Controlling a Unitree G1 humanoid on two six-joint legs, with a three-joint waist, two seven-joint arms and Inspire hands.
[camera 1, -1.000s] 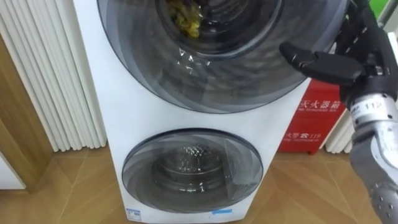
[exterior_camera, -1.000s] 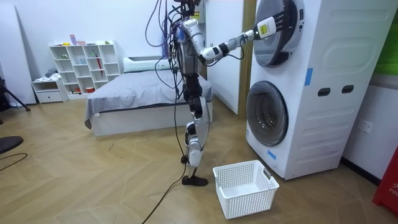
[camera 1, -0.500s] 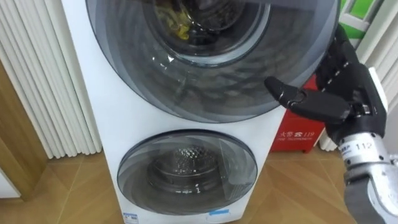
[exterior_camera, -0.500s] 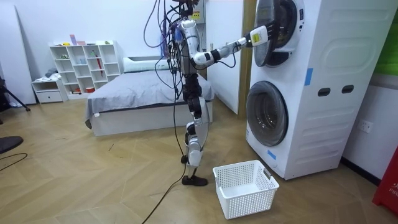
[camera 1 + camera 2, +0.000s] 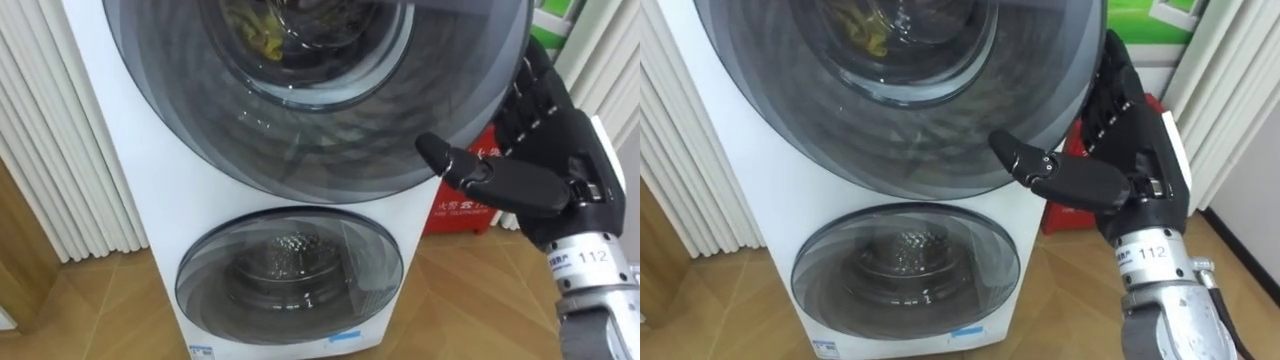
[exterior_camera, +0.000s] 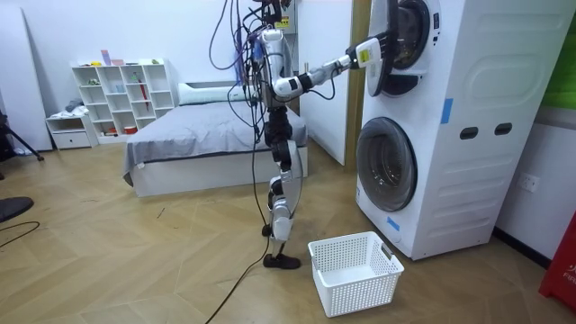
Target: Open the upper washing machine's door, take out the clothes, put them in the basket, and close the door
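The stacked white washing machine (image 6: 450,126) stands in front of me. Its upper round door (image 5: 320,130) has dark glass, and yellowish clothes (image 5: 250,35) show through it inside the drum. My right hand (image 5: 545,170) rests open against that door's right rim, with the thumb lying over the glass and the fingers (image 5: 530,90) curled behind the edge. In the room view the upper door (image 6: 389,49) stands swung partly out from the machine, with my right hand (image 6: 369,52) on it at arm's length. I stand upright, about a step from the machine.
The lower door (image 5: 290,275) is closed. A white laundry basket (image 6: 355,270) sits on the wooden floor near my feet. A red box (image 5: 465,205) stands beside the machine on my right, white ribbed panels (image 5: 60,170) on my left. A bed (image 6: 207,144) lies behind me.
The upper door has swung further out from the machine, my right hand coming back toward me with it. The eye view has shifted slightly.
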